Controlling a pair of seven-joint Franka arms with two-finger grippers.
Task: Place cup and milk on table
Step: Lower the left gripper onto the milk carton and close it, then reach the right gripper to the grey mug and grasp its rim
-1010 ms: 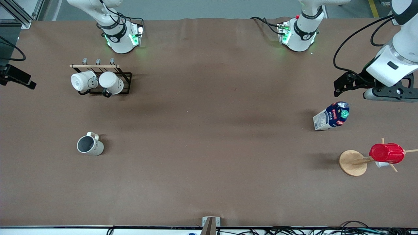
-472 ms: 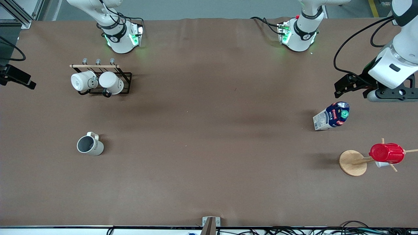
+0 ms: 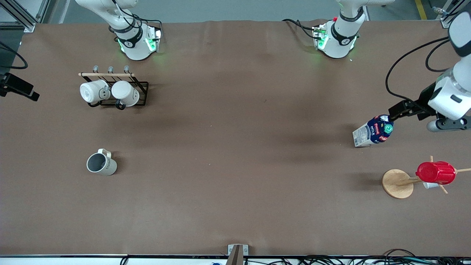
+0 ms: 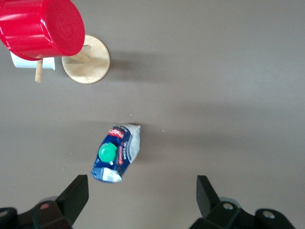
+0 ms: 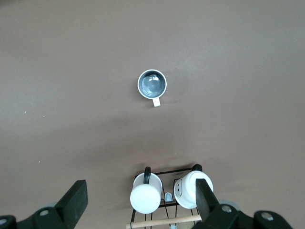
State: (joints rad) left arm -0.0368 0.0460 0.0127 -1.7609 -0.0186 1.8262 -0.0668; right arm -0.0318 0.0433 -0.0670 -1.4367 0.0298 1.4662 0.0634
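Note:
The cup (image 3: 101, 163), cream-white with a grey inside, stands upright on the brown table (image 3: 235, 147) toward the right arm's end. The right wrist view shows it from above (image 5: 152, 84). The milk (image 3: 373, 131), with its blue top and green cap, stands on the table toward the left arm's end. My left gripper (image 3: 407, 116) hangs over the table beside the milk. In the left wrist view it (image 4: 140, 200) is open wide and empty, and the milk (image 4: 116, 152) lies near one finger. My right gripper (image 5: 139, 202) is open and empty, high over the mug rack, and at the left edge of the front view.
A black wire rack (image 3: 114, 92) with two white mugs (image 5: 145, 198) with black handles stands near the right arm's base. A wooden stand (image 3: 397, 183) bearing a red plastic cup (image 3: 436, 173) stands nearer the front camera than the milk, and shows in the left wrist view (image 4: 40, 26).
My left gripper has moved over the table toward the front camera, ending beside the milk. The cup, the milk and the right arm have not moved.

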